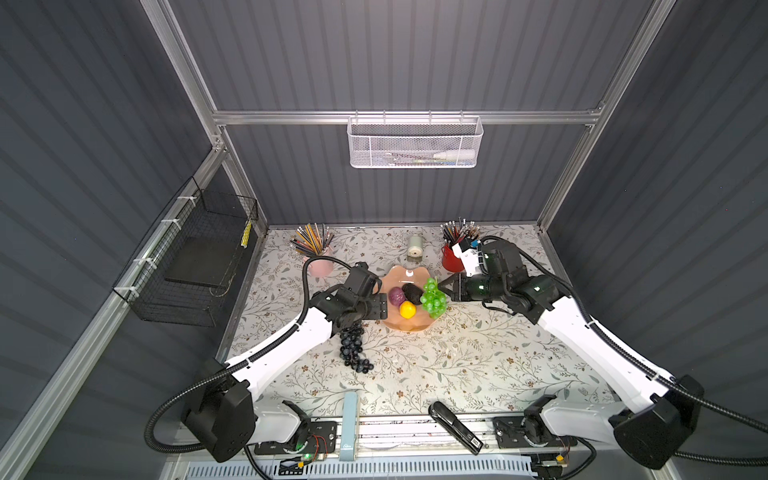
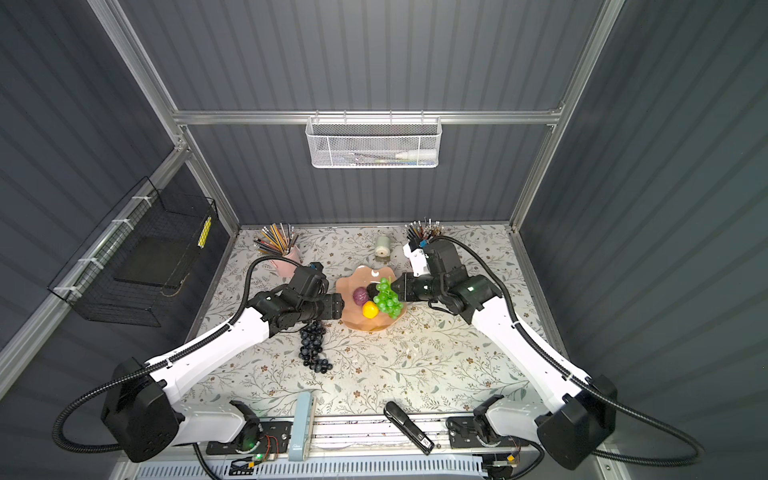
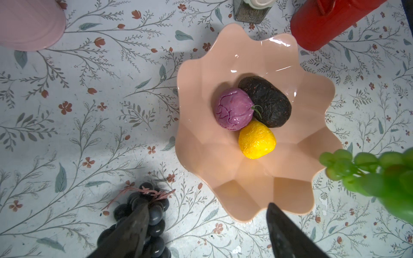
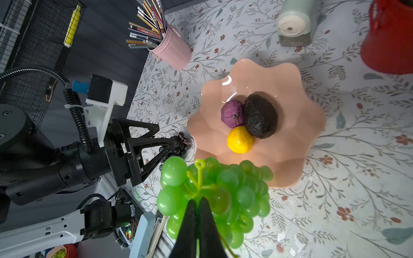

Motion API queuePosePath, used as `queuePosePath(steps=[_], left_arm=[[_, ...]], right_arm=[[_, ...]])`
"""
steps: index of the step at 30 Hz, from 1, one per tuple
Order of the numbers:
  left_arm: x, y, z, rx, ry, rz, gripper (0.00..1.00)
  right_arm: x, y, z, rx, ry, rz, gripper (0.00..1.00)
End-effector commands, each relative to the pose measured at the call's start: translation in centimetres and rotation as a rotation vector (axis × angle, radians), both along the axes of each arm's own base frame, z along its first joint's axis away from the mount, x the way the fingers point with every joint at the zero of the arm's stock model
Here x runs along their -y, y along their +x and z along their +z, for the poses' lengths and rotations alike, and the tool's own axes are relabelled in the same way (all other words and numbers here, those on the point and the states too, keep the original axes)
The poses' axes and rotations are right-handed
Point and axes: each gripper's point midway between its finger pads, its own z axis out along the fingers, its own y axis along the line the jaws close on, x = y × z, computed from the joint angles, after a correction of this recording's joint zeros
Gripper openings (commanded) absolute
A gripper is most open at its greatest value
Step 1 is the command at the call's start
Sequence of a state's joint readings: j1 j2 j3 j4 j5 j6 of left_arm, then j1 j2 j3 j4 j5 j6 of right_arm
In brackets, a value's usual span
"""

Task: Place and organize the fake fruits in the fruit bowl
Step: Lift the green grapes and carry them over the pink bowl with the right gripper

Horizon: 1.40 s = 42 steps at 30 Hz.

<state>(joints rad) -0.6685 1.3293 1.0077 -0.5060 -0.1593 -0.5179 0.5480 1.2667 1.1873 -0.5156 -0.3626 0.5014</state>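
Right gripper point(image 4: 197, 202) is pinched shut on the stem of the green grape bunch point(image 4: 223, 194), which hangs clear of the table over the right-hand rim of the fruit bowl point(image 1: 405, 274). From that grip the bowl's hollow lies straight ahead, toward its middle, where the purple fruit point(image 3: 233, 109), the avocado point(image 3: 266, 101) and the lemon point(image 3: 257, 143) sit touching one another. The free room in the bowl is on the side facing the gripper, so a short carry inward and down looks like the next move. The bunch's long axis seems to run roughly along the rim, and part of it is outside the bowl, so letting go now would risk it tipping out. Left gripper point(image 3: 207, 203) has its jaws wide apart and grips nothing. It hovers by the bowl's left side, over the stem end of the dark grape bunch point(image 1: 353, 349). That bunch lies on the table just outside the bowl, its length pointing away from it. This arm is plainly the nearer one to it.
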Motion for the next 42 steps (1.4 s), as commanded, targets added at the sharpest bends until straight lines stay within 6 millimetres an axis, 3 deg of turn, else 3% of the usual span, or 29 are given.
queuePosePath(steps=[1,13,22,29,42], left_arm=[[-1.1,-0.6,-0.4,-0.006,0.015,0.030,0.83],[-2.0,-1.4,-0.8,0.003,0.010,0.053,0.84],[-2.1,-1.3,-0.8,0.007,0.016,0.059,0.85],[-2.0,-1.1,-0.9,0.003,0.019,0.059,0.85],[-1.4,-0.7,-1.0,-0.009,0.021,0.054,0.85]], right_arm=[[-2.0,0.7,3.0,0.065,0.083,0.021,0.00],[-6.3,1.7,-0.3,0.001,0.155,0.067,0.00],[-7.0,2.0,-2.4,-0.023,0.165,0.047,0.00],[-6.4,1.8,-5.2,-0.052,0.123,0.044,0.00],[-1.3,2.9,-8.1,-0.048,0.058,-0.039,0.00]])
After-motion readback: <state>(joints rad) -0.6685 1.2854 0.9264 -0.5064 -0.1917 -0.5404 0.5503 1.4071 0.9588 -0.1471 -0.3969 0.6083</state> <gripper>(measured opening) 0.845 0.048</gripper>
